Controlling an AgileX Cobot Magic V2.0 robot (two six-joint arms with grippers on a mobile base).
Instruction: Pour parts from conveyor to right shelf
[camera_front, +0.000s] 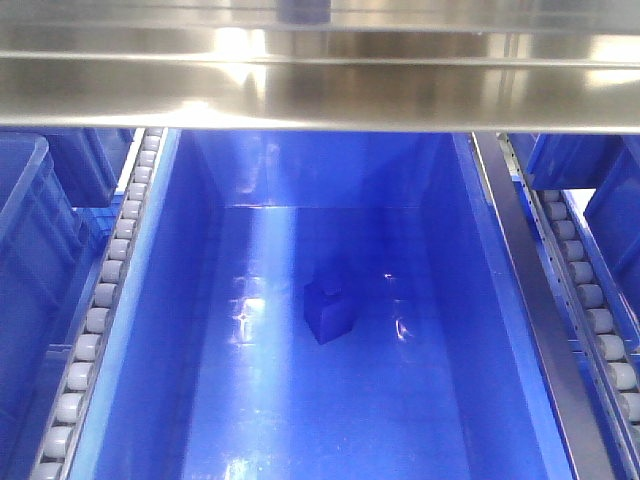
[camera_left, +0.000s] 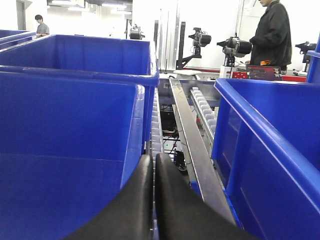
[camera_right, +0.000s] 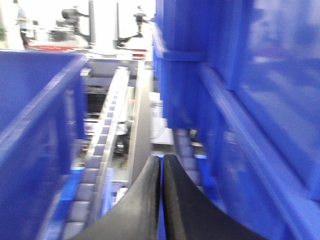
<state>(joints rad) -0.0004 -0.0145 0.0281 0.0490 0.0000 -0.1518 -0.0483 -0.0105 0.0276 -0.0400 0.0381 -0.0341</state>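
Resting inside a shelf bin (camera_front: 150, 400), the blue block (camera_front: 328, 311) appears delivered; left gripper (camera_left: 153, 165) and right gripper (camera_right: 162, 167) fingers pressed together, likely to withdraw next

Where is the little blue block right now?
In the front view, the little blue block lies alone on the floor of the big blue bin, near its middle, on the shelf below the shiny steel beam and between two roller rows.
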